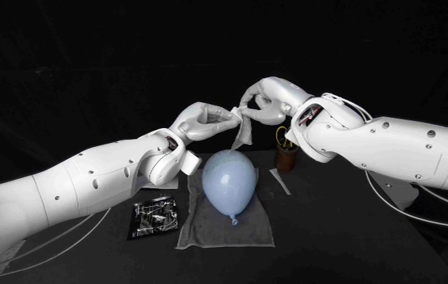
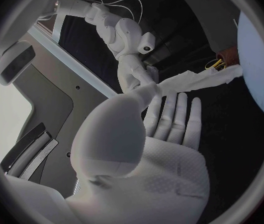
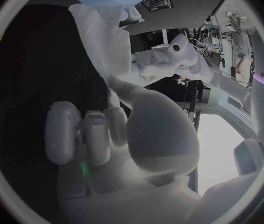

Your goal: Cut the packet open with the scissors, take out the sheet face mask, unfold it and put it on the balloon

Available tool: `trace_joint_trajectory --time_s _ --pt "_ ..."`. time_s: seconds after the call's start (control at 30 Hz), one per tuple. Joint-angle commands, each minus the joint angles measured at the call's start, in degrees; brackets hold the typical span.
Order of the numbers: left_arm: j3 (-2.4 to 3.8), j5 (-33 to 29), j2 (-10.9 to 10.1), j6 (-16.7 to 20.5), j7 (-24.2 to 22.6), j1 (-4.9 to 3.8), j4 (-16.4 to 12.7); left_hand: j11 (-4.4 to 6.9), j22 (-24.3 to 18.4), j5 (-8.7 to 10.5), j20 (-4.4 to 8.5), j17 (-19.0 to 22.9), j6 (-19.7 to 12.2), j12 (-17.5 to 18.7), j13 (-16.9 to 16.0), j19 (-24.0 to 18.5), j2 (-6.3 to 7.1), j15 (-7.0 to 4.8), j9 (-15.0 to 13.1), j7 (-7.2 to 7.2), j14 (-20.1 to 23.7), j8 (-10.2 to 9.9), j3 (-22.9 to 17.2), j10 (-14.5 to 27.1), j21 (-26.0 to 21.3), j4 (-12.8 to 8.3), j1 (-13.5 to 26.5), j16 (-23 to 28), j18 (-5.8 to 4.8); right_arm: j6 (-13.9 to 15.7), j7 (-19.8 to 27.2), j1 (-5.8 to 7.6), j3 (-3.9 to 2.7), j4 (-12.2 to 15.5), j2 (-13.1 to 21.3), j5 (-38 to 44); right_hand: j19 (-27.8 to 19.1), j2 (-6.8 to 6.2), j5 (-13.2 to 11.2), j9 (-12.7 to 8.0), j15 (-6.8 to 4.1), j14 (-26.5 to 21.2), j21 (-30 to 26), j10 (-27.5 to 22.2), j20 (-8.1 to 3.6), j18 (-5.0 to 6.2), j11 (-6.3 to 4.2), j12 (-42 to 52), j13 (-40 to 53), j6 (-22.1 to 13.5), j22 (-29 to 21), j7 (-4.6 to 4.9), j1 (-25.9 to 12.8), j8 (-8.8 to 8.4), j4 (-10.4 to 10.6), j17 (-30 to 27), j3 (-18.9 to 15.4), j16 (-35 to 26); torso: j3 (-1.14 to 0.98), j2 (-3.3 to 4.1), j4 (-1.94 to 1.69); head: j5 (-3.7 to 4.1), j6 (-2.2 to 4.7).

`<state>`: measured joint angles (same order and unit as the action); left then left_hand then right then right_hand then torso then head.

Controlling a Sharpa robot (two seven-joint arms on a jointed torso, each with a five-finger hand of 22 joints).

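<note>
Our left arm (image 1: 93, 180) is closest to us, coming in low from the left side. Just beside it the black shiny packet (image 1: 154, 216) lies flat on the table (image 1: 364, 245), right next to the left edge of a grey cloth (image 1: 201, 232). On that cloth lies the pale blue balloon (image 1: 230, 179), with its knot pointing at us and its round end pointing away. Up above the far end of the balloon, our two hands meet. Our left hand (image 1: 207, 123) pinches one top corner of the mask (image 1: 243, 132) between the thumb and a finger, with the other fingers held out straight. Our right hand (image 1: 264, 106) pinches the other top corner, with its fingers curled in. We see the mask hanging down between them in a narrow folded piece, and its low tip is very near the top of the balloon; we cannot tell if it touches. Behind the balloon, under our right arm (image 1: 382, 145), stands a brown cup (image 1: 285, 158), and the scissors (image 2: 216, 63) stick out of it. A thin pale strip (image 1: 280, 182) lies just beside the right edge of the cloth. We see the widest stretch of black table to the right of the cloth, below our right arm.
</note>
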<state>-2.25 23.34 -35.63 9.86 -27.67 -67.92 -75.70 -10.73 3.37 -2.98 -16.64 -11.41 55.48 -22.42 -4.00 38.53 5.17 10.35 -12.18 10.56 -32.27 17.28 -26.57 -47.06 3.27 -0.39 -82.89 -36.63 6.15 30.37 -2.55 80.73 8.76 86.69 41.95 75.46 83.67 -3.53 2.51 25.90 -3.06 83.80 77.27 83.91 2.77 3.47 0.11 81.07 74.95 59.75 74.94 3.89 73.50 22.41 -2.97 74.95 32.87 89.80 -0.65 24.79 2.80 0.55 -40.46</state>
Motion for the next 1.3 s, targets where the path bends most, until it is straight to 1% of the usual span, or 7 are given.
trace_joint_trajectory --time_s 0.03,0.5,0.63,0.7,0.87,1.07,1.3 --pt "0.08 -6.0 -0.3 -1.6 -0.1 -0.08 -0.2 0.07 0.2 0.2 -0.03 0.0 -0.2 -0.3 -0.1 1.3 0.71 -0.13 -0.1 0.4 -0.3 -0.1 0.5 -0.6 0.4 0.1 0.0 -0.3 0.13 0.5 -0.7 -0.01 -0.02 0.0 0.0 1.8 2.3 0.35 0.3 3.5 -0.36 6.2 0.2 2.6 -0.08 -0.78 -0.38 0.2 8.8 0.3 11.2 0.14 0.0 0.35 0.1 15.0 0.3 0.2 -0.03 0.02 -0.03 0.11 0.07" --pt "0.03 -6.2 -1.2 4.1 4.2 -0.09 0.4 -0.25 0.5 0.23 -0.04 0.1 -7.6 -1.0 -0.2 7.3 3.56 -0.4 -0.1 2.89 -2.1 -3.7 1.9 -2.2 1.3 1.1 1.1 -0.9 1.45 1.0 -0.6 -0.11 -0.01 0.8 0.3 1.5 2.3 0.35 0.3 3.5 -0.36 6.2 0.2 2.6 -0.08 -0.78 -0.38 0.2 8.8 0.3 11.2 0.14 0.0 0.35 0.1 15.0 0.3 0.2 -0.02 0.04 -0.06 0.22 0.17" --pt "0.02 -5.0 -0.8 4.9 4.8 -0.08 0.6 -1.51 0.3 0.18 -0.1 0.7 -10.6 -0.2 0.0 6.1 4.96 0.86 -0.3 3.78 0.9 -4.7 4.3 1.5 0.4 2.0 2.5 0.3 0.64 0.8 -0.7 -0.14 -0.01 0.9 0.2 1.4 2.3 0.35 0.3 3.5 -0.36 6.2 0.2 2.6 -0.08 -0.78 -0.38 0.2 8.8 0.3 11.2 0.14 0.0 0.35 0.1 15.0 0.3 0.2 0.03 0.07 -0.02 0.18 0.28" --pt "0.02 -4.2 -0.6 4.8 4.7 -0.07 0.6 -2.78 -0.3 0.16 -0.1 1.2 -12.9 0.2 0.1 -1.6 5.27 2.12 -0.6 2.58 3.7 -5.2 6.2 4.6 -0.3 2.6 3.0 1.3 -0.65 0.7 -0.8 -0.15 -0.01 0.9 0.1 1.3 2.3 0.35 0.3 3.5 -0.36 6.2 0.2 2.6 -0.08 -0.78 -0.38 0.2 8.8 0.3 11.2 0.14 0.0 0.35 0.1 15.0 0.3 0.2 0.03 0.07 -0.02 0.17 0.3" --pt "0.03 -1.6 0.1 5.6 4.0 -0.06 0.3 -4.68 -0.6 0.21 -0.09 2.0 -14.7 0.3 0.1 -9.5 4.63 3.83 -1.8 0.11 8.8 -4.5 11.1 11.0 -0.6 3.6 1.9 1.9 -2.37 0.3 -0.9 -0.19 -0.01 0.7 -0.4 1.2 2.3 0.3 0.3 3.5 -0.39 6.2 0.2 2.6 -0.1 -0.79 -0.4 0.2 8.8 0.3 11.2 0.12 -0.1 0.4 0.0 15.0 0.4 0.2 0.01 0.04 0.0 0.03 0.4" --pt "0.04 -0.8 0.7 6.1 3.6 -0.05 0.3 -3.66 -0.6 0.21 -0.1 2.0 -13.6 -2.3 -0.2 -9.7 3.04 3.31 -3.3 2.54 9.9 -2.5 15.6 12.2 -0.5 4.4 0.0 0.3 -2.33 0.0 -1.0 -0.23 -0.01 0.8 -0.6 1.1 2.3 0.29 0.3 3.5 -0.4 6.2 0.2 2.6 -0.1 -0.79 -0.41 0.3 8.8 0.3 11.2 0.12 -0.1 0.41 0.0 15.0 0.4 0.2 -0.05 0.03 0.03 0.08 0.45" --pt "0.05 -1.2 1.2 6.5 2.9 -0.05 0.2 -3.49 -0.6 0.23 -0.11 1.9 -9.9 -4.8 -0.4 -9.9 1.6 3.09 -4.8 2.0 9.3 0.2 18.4 11.0 -0.5 5.4 -1.2 -1.4 -2.35 -0.4 -1.2 -0.39 0.0 0.6 -0.9 1.1 2.3 0.29 0.3 3.5 -0.41 6.2 0.2 2.6 -0.11 -0.79 -0.42 0.2 8.8 0.4 11.2 0.11 -0.1 0.43 0.0 15.0 0.5 0.2 0.0 0.05 0.0 0.07 0.39"
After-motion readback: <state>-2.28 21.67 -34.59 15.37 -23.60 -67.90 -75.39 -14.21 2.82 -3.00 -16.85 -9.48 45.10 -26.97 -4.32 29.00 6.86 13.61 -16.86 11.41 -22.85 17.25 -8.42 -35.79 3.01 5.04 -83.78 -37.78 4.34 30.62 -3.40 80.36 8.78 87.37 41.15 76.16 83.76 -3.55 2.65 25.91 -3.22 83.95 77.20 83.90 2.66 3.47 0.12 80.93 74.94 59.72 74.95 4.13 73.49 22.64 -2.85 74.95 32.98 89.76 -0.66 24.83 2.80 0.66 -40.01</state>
